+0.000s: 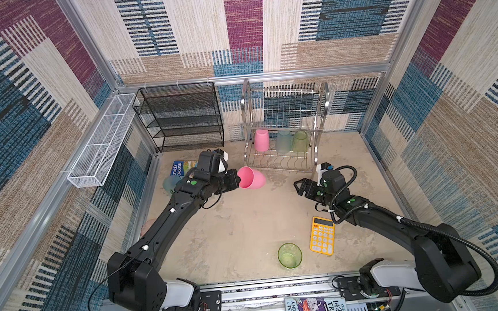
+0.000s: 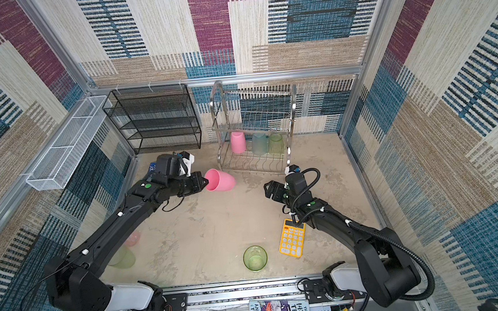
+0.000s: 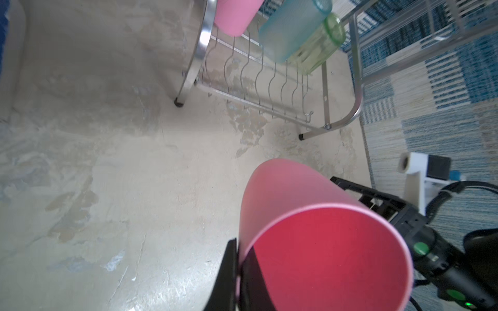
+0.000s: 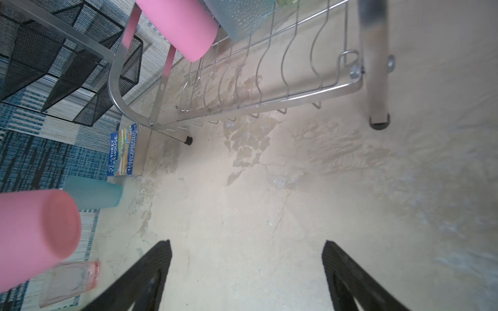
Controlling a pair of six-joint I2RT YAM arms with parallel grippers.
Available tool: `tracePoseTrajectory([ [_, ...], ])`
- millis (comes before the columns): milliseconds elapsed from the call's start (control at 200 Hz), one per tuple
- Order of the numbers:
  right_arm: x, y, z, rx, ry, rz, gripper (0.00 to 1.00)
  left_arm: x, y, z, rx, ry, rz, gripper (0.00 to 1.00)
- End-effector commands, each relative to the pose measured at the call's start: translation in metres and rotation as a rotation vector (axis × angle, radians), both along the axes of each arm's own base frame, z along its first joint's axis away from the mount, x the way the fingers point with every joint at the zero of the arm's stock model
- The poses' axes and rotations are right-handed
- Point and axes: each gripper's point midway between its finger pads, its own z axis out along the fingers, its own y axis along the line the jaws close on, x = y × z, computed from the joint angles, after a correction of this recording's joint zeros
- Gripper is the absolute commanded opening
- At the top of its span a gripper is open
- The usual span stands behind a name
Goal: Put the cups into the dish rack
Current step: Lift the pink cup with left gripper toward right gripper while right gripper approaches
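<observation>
Jaws of the left gripper (image 1: 238, 179) are pinching the rim of a pink cup (image 1: 255, 179) just in front of the dish rack (image 1: 284, 163). Its long axis is lying roughly level, base pointing toward the right gripper (image 1: 298, 189), whose jaws are standing wide, empty.

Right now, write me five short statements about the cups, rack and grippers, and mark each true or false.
1. The left gripper holds a pink cup by its rim. True.
2. The right gripper is shut on a cup. False: it is open and empty.
3. Three cups sit in the rack. True.
4. The calculator lies in the rack. False: it lies on the table.
5. The front green cup lies on its side. False: it stands upright, mouth up.
</observation>
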Motion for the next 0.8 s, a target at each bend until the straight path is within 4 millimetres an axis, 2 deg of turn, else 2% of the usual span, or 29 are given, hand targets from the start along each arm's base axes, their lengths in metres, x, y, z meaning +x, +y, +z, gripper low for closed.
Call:
tracePoseTrajectory([
  [0, 0.005, 0.028, 0.021, 0.144, -0.001, 0.032, 0.91, -0.001, 0.000, 0.015, 0.034, -0.052, -0.050, 0.00],
  [145, 0.008, 0.052, 0.031, 0.293, 0.070, 0.037, 0.91, 0.002, -0.001, 0.016, 0.031, -0.110, -0.064, 0.00],
  [311, 0.008, 0.065, 0.042, 0.500, 0.142, -0.002, 0.91, 0.003, -0.002, 0.017, 0.009, -0.199, -0.074, 0.00],
  [621, 0.018, 0.072, 0.078, 0.776, 0.201, -0.100, 0.91, 0.008, -0.008, 0.010, -0.098, -0.292, -0.056, 0.00],
  [796, 0.021, 0.069, 0.082, 0.869, 0.247, -0.197, 0.91, 0.010, -0.013, 0.011, -0.151, -0.334, -0.080, 0.00],
])
